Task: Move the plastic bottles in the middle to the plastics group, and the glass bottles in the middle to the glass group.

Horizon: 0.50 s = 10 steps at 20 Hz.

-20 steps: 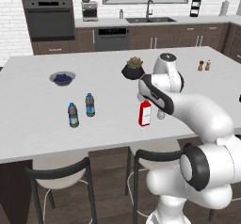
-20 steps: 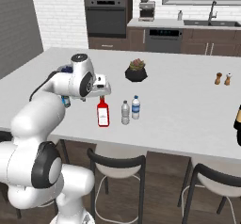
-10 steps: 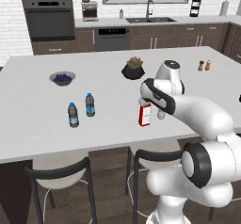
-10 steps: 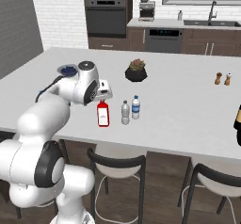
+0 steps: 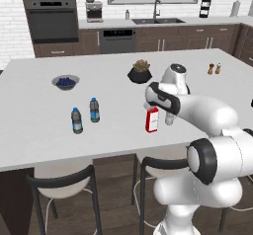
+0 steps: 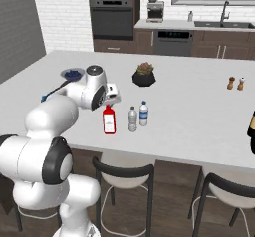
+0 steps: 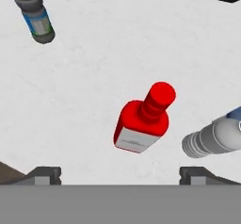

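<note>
The red bottle [image 5: 152, 120] [image 6: 108, 120] with a white label stands upright near the counter's front edge. My gripper [image 5: 152, 102] [image 6: 111, 101] [image 7: 120, 176] hangs open just above it and touches nothing. In the hand view the red bottle [image 7: 141, 120] lies between and beyond the two fingertips [image 7: 45, 175]. A clear grey-capped bottle and a blue-capped, blue-labelled one stand just right of it; the clear bottle [image 7: 214, 138] is at the hand view's right edge, and one [image 5: 169, 118] is half hidden by my arm. Two blue-capped, blue-labelled bottles [image 5: 76, 121] [image 5: 94, 110] stand to the left.
A bowl of blueberries [image 5: 65, 82] sits at the back left and a dark potted plant [image 5: 140, 73] behind the bottles. Salt and pepper shakers [image 6: 236, 83] stand at the far right. A dark bottle [image 6: 252, 131] shows at the right edge. Stools stand under the counter's front edge.
The hand has moved only slightly and is still over the red bottle. The bottles have stayed where they were.
</note>
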Tool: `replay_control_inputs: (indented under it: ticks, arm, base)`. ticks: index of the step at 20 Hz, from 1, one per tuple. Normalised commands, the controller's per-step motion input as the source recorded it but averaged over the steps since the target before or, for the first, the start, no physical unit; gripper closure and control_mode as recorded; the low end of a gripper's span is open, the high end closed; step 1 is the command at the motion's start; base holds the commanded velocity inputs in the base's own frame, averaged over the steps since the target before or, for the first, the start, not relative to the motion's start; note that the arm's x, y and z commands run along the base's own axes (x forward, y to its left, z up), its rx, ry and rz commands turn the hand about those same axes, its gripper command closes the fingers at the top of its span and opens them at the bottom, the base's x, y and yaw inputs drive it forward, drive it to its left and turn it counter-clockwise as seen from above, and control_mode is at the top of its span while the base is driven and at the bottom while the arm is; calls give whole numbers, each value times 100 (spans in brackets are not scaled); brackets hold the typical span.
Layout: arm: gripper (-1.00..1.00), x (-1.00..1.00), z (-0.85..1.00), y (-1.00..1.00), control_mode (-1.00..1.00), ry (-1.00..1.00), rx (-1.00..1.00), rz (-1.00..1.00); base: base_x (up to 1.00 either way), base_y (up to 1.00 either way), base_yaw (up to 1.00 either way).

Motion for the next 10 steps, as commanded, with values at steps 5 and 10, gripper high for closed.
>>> replay_control_inputs:
  ticks: [5, 10]
  arm:
    - [-100, 35, -9, 0, -100, 0, 0, 0]
    - [-100, 32, -21, 0, -100, 0, 0, 0]
  base:
    - [0, 0, 0]
    - [0, 0, 0]
